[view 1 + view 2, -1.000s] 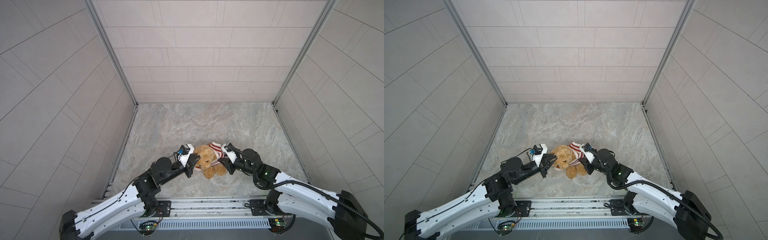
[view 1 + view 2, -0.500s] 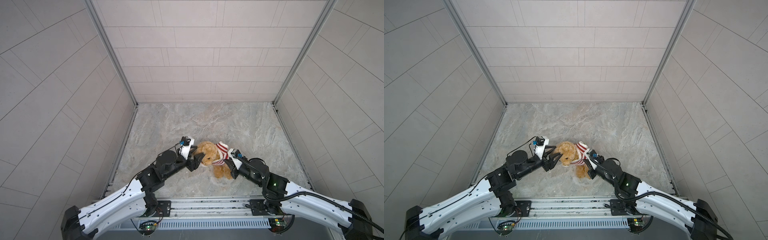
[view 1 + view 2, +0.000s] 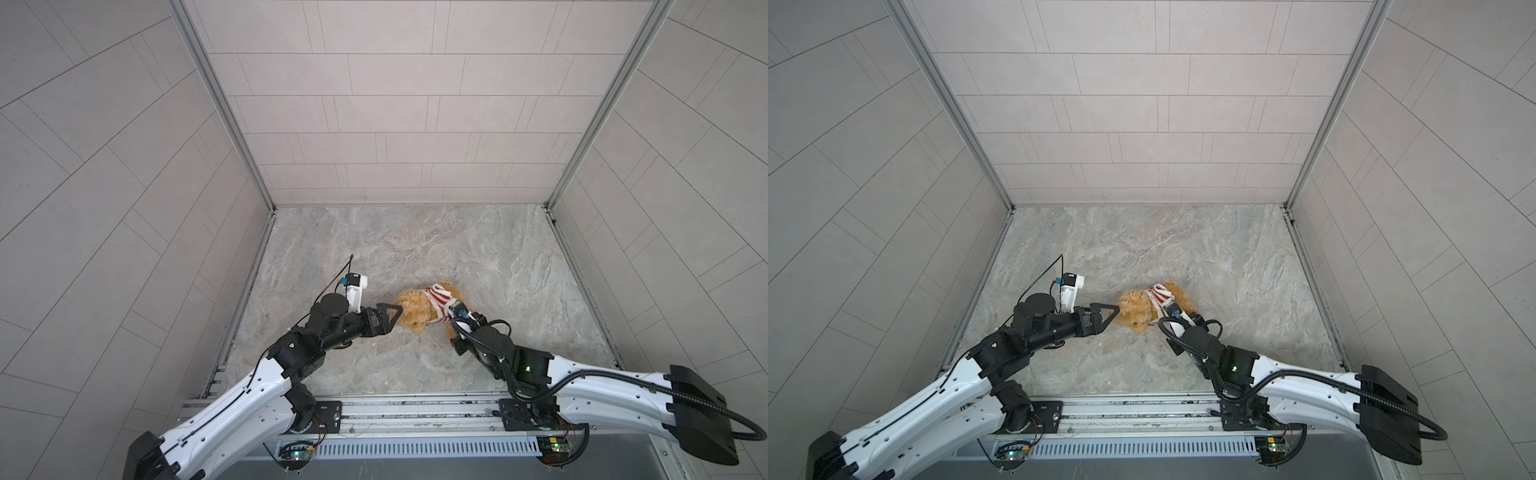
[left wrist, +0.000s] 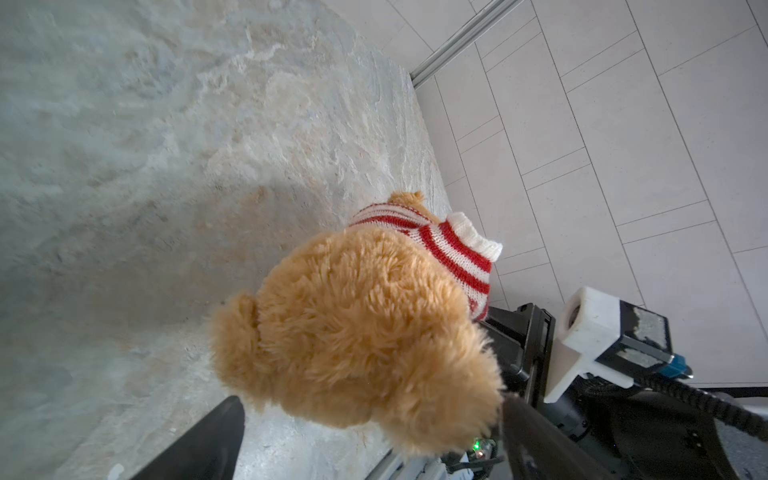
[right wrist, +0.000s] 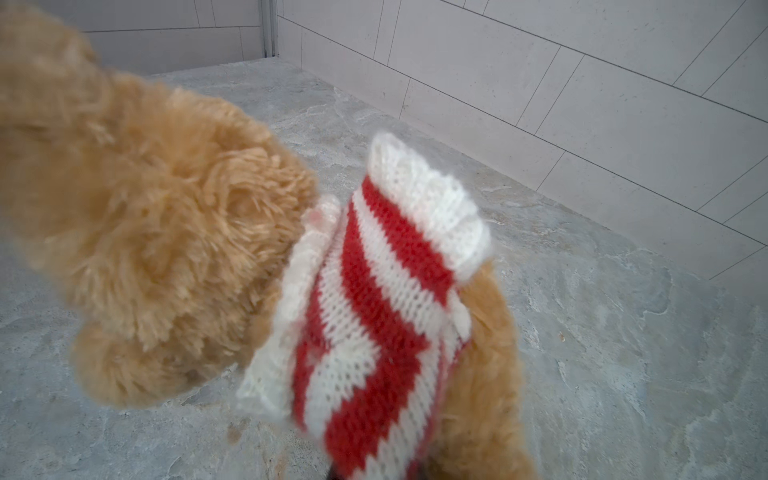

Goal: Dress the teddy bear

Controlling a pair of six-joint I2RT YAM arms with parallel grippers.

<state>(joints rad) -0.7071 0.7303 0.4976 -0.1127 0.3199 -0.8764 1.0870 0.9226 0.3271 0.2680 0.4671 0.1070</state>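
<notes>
Releasing step of the dressing sequence, read from left to right.

**Left gripper** (image 3: pixel 394 318): its jaws were pinched shut at the bear's head a second ago. They now stand wide apart, and its fingers (image 4: pixel 199 444) frame the plush without pressing it.

**Teddy bear** (image 3: pixel 415 311): it lies on the marbled surface (image 3: pixel 374 249) directly ahead of the left fingertips, with the back of its head toward them. Nothing holds it from this side any longer.

**Striped sweater** (image 3: pixel 438 301): it sits around the neck and upper body, beyond the head as seen from the left gripper. One white-cuffed sleeve (image 5: pixel 428 199) stands up and looks empty.

**Right gripper** (image 4: pixel 498 328): its jaws are drawn together and have tightened over the last second. They appear clamped on the sweater's lower edge, which runs straight into them in the right wrist view, though knit hides the fingertips there.

**Judgement**: the head is through the collar and the right side alone now anchors the garment. The freed left gripper can take a fresh hold, probably on a limb or the hem. The sleeves and the pull-down over the belly appear still to be done.
</notes>
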